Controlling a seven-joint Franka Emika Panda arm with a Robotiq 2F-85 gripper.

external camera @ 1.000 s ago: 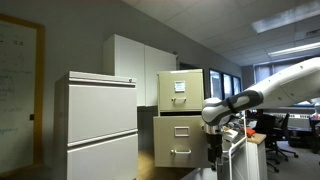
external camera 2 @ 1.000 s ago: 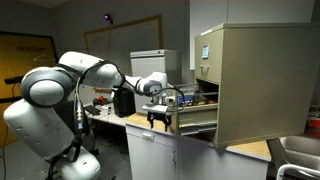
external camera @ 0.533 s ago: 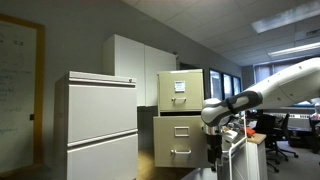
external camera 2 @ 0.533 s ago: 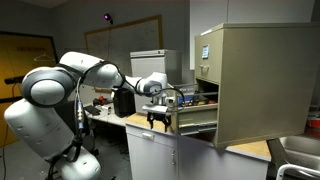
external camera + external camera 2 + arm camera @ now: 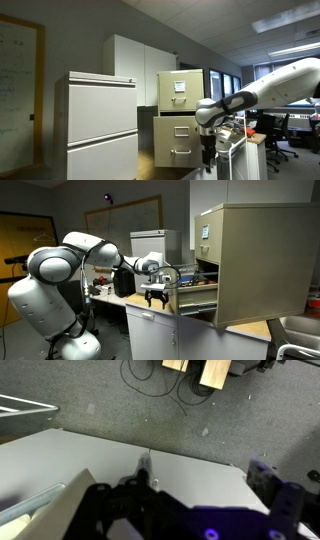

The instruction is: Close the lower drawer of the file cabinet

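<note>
Exterior view: gripper (image 5: 208,152), fully open, hangs before pulled-out lower drawer (image 5: 180,140), white cabinet (image 5: 100,125) nearby.

You have the file cabinet (image 5: 163,95) standing right of the wider two-drawer cabinet (image 5: 100,125) in an exterior view, with the tall cupboard (image 5: 130,60) behind them. The lower drawer (image 5: 180,140) sits under the upper drawer (image 5: 180,90) and juts forward out of the cabinet body; its side shows in an exterior view (image 5: 197,298). The gripper (image 5: 157,300) hangs just in front of that drawer's face, above a low unit (image 5: 150,335); whether it touches, you cannot tell. In the wrist view, a low cabinet's white front shows below, floor beyond it, cables (image 5: 165,385) farther off.
</note>
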